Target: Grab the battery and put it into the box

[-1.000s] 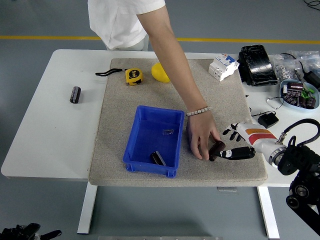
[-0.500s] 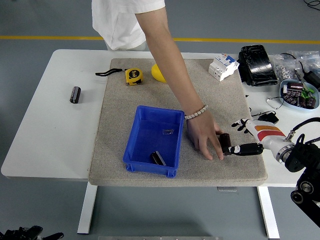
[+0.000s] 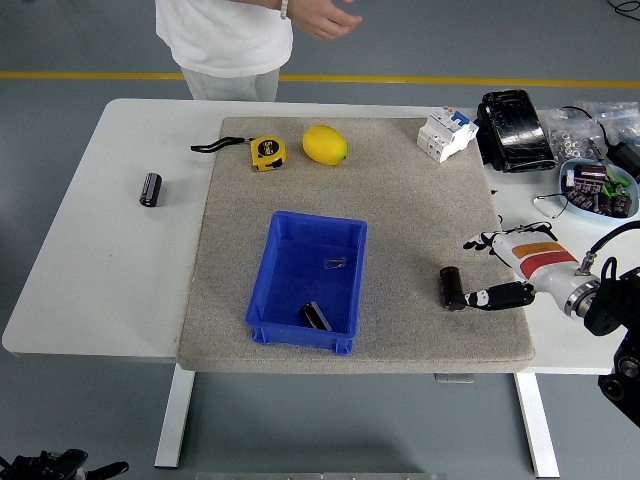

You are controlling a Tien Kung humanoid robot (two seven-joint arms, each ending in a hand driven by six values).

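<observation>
A dark cylindrical battery lies on the grey mat to the right of the blue box. My right hand rests just right of the battery, its fingers spread and holding nothing, one black fingertip close to the battery's lower end. The blue box holds a small dark item and a small clip. A second dark battery lies on the bare table at far left. My left hand's black fingers show at the bottom left corner.
A yellow tape measure and a lemon lie at the mat's back. A white breaker, a black case and a bowl of parts crowd the right side. The person stands at the far edge, hand raised.
The person's arm has pulled back from the mat to the far side, leaving the battery lying on the mat. My right hand has shifted slightly right and stays beside it.
</observation>
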